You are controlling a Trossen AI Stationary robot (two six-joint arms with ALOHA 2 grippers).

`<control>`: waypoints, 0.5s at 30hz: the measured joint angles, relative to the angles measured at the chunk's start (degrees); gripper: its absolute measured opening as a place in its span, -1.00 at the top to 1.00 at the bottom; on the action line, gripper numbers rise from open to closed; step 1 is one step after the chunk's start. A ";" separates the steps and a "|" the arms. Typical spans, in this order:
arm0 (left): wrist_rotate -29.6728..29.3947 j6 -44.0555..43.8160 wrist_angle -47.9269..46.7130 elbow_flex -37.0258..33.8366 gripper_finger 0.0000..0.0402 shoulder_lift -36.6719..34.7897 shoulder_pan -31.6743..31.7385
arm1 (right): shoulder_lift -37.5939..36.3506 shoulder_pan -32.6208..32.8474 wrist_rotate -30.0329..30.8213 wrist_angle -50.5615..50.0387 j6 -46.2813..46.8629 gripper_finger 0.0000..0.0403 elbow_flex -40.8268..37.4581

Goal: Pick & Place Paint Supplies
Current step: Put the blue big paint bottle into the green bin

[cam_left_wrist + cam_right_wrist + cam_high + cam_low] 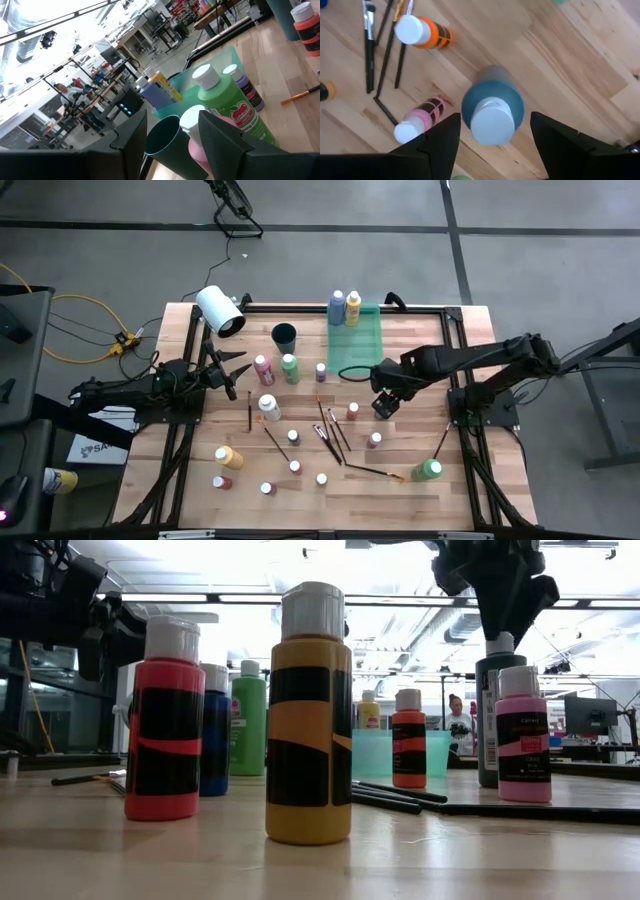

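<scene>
Nearest the low camera, a yellow bottle (309, 715) with a white cap stands upright on the wooden bench (320, 860), and a red bottle (165, 722) stands just beside it, with a blue one (214, 730) partly hidden behind that. Farther back are a green bottle (248, 720), an orange bottle (408, 740) and a pink bottle (523, 737), and several dark-handled paintbrushes (398, 798) lie flat between them.

From above, the bottles are scattered over the near and middle part of the bench, all upright, with brushes (333, 436) crossed among them near the centre.

The right hand (384, 404) hangs over the middle of the bench, near the front edge of the translucent green tray (356, 340). Its fingers (437, 145) stand apart on either side of a dark teal bottle (492, 107) with a white cap; they seem not to touch it, though the angle makes that hard to judge.

The left hand (237, 371) reaches in from the left edge, its fingers (220, 135) spread, pointed at a pink bottle (195, 135) and a green one (227, 107) standing by a dark cup (284, 335). It holds nothing.

At the far end, two bottles (344, 305) stand in the tray, and a white roll (220, 311) lies at the far left corner.
</scene>
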 joint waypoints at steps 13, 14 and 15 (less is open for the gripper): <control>0.00 0.00 -0.01 0.00 0.14 0.02 0.00 | 0.00 -0.02 -1.38 0.09 0.58 0.25 -0.52; 0.00 0.00 -0.01 0.02 0.14 0.01 -0.02 | 0.00 -0.02 -1.42 0.03 0.57 0.31 -0.52; 0.00 0.00 -0.01 0.02 0.14 0.00 -0.02 | 0.00 -0.02 -1.38 0.05 0.55 0.37 -0.50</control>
